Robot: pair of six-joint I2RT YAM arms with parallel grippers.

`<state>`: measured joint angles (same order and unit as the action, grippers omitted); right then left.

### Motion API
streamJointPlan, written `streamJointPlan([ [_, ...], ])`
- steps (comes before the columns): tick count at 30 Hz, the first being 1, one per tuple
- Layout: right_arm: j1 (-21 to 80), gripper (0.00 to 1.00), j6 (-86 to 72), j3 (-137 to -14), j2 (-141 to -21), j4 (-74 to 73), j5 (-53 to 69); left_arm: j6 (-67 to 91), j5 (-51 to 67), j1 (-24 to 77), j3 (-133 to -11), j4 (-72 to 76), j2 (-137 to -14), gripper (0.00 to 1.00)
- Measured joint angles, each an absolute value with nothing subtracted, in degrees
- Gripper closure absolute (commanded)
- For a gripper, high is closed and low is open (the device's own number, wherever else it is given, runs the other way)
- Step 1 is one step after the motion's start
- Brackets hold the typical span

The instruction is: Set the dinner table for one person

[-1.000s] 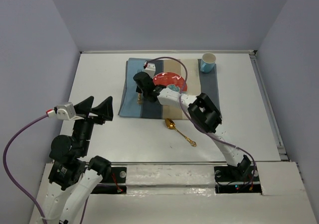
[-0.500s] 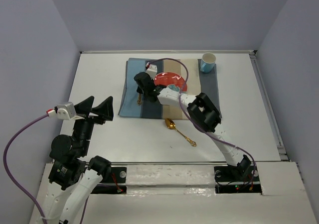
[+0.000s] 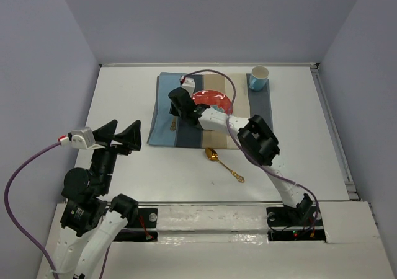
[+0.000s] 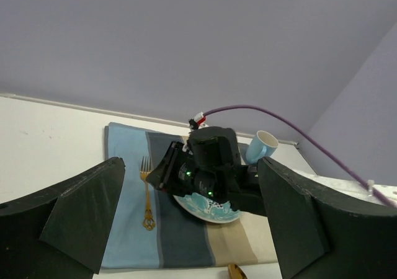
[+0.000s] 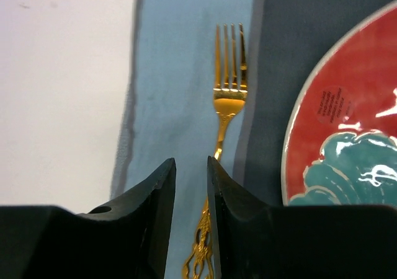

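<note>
While the right gripper (image 5: 191, 164) hangs low over the fork (image 5: 228, 74), its fingers stand only a narrow slit apart and clamp nothing that I can make out; the ornate handle runs flat on the cloth beneath that slit. That fork lies on the pale blue stripe of the placemat (image 3: 186, 137), just left of the red plate (image 3: 208, 97), tines pointing far. The placemat sits at the far middle of the dinner table (image 3: 124, 93), with a blue cup (image 3: 258, 77) at its far right corner. I judge the fork step to be at its close. A gold spoon (image 3: 223, 164) lies on bare tabletop just near of the cloth, so it looks the likely next item: the claw would need to rise clear without dragging the fork, swing near and right, and open wider. The left gripper (image 3: 121, 132) is held aloft at the near left, spread wide and empty
</note>
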<state>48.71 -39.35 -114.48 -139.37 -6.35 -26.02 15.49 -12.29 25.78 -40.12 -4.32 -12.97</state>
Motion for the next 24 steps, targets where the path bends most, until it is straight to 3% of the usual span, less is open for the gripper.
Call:
streamJointPlan([
  [4,48.7,0.65,-34.7,-102.6,-127.9,-3.2,-21.3,15.5,-12.2,25.8,-40.1,-4.3,-13.0,0.01],
  [8,48.8,0.49,-29.2,-81.1,-106.3,-0.1,-14.8,15.5,-12.0,25.8,-40.1,-4.1,-13.0,0.01],
  [14,49.1,0.46,-25.3,-54.1,-80.9,-0.4,-4.6,15.5,-11.1,25.8,-40.1,-4.1,-13.0,0.01],
  [20,50.6,0.46,-27.5,-41.0,-76.1,-11.9,-3.8,15.5,-10.5,25.0,-40.1,-4.1,-13.0,0.01],
  [24,50.7,0.46,-28.3,-40.3,-76.7,-15.9,-4.3,15.5,-10.3,24.4,-40.1,-4.0,-13.0,0.01],
])
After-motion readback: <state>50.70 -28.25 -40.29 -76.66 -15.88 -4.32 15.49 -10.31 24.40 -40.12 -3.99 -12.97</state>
